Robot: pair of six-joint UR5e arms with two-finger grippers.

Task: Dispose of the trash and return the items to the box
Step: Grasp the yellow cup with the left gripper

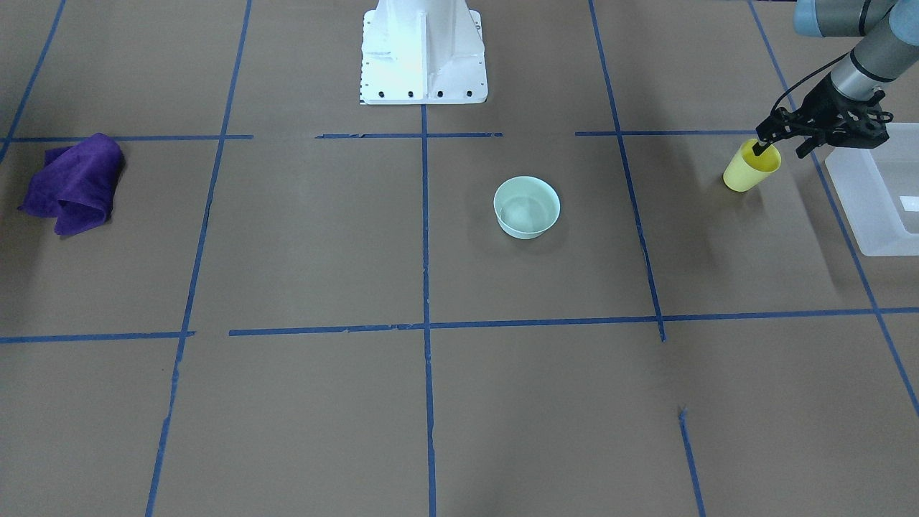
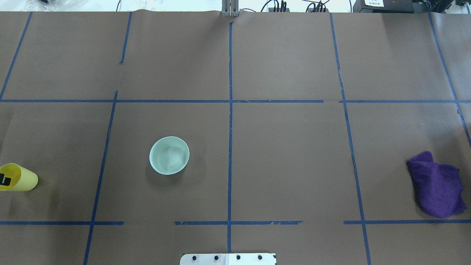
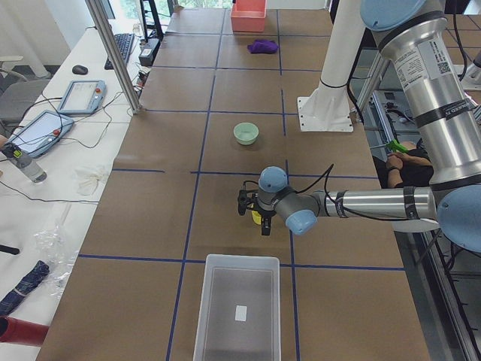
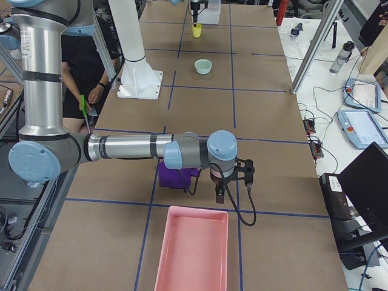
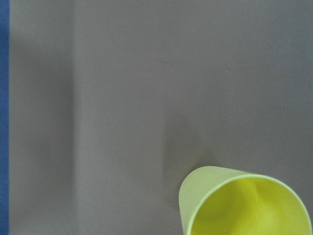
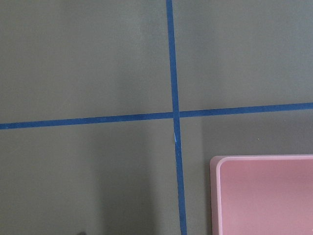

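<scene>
Left gripper (image 1: 767, 147) is open at the yellow cup's rim, one finger inside, cup standing just beside the white bin (image 1: 879, 194), likely about to grip it to drop it in. Right gripper (image 4: 233, 182) hangs near pink tray (image 4: 193, 251); its fingers are open.

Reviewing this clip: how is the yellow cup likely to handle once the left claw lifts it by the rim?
The yellow cup looks thin, hollow plastic, so probably light. It stands at the open left claw, one finger inside the rim, so it may swing or slip once lifted. Its smooth, tapered wall suggests it would roll if dropped.
</scene>
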